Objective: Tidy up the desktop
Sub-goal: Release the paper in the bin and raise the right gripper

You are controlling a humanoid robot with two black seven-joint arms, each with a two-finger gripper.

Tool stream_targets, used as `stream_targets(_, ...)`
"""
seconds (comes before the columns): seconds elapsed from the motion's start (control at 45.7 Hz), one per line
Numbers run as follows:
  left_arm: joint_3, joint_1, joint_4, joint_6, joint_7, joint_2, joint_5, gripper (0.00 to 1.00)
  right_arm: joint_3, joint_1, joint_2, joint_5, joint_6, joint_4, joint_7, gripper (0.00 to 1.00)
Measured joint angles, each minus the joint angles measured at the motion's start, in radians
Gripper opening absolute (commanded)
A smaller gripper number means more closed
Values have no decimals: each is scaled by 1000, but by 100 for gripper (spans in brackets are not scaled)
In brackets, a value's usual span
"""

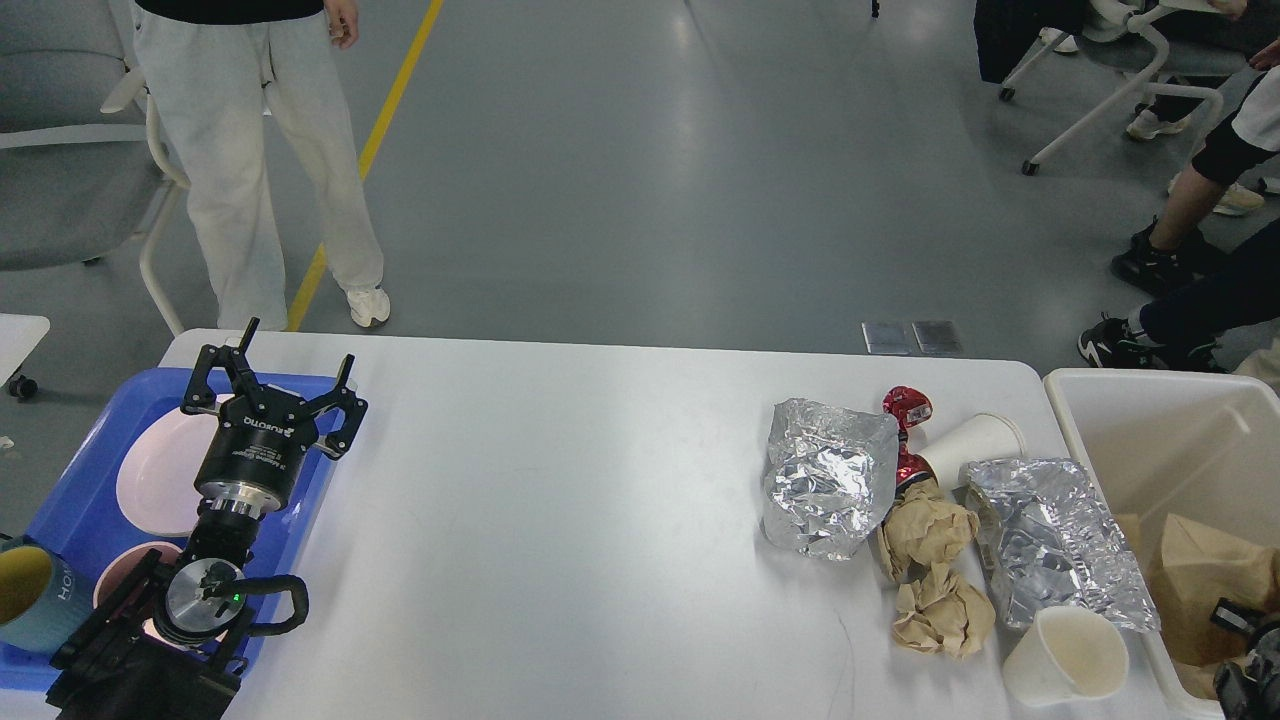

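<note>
The white desktop carries a pile of rubbish at its right end: a crumpled foil bag, a red wrapper, a paper cup on its side, a second foil piece, two brown paper balls and a white cup. My left gripper is open and empty above the edge of the blue tray. My right gripper is low in the bottom right corner, over the bin, mostly cut off; its fingers cannot be told apart.
A blue tray at the left holds a pink plate, a pink bowl and a mug. A cream bin at the right holds brown paper. A person stands beyond the table's far left corner.
</note>
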Motion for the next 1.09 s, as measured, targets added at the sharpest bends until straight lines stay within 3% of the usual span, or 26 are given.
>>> stream_targets(0.044, 0, 0, 0, 0, 0, 0, 0, 97, 0, -7, 7, 0, -8, 2, 0, 1)
stream_targets(0.153, 0, 0, 0, 0, 0, 0, 0, 97, 0, -15, 17, 0, -23, 5, 1, 80)
stream_targets(0.197, 0, 0, 0, 0, 0, 0, 0, 97, 1, -15, 17, 0, -39, 5, 1, 100)
stream_targets(0.372, 0, 0, 0, 0, 0, 0, 0, 97, 3, -14, 11, 0, -135, 8, 2, 100)
stream_targets(0.744, 0, 0, 0, 0, 0, 0, 0, 97, 2, 11, -5, -2, -146, 40, 3, 100)
stream_targets(0.985, 0, 0, 0, 0, 0, 0, 0, 97, -11, 142, -105, -22, -121, 236, -4, 100)
stream_targets(1.094, 0, 0, 0, 0, 0, 0, 0, 97, -40, 287, -188, -78, -40, 375, -44, 100)
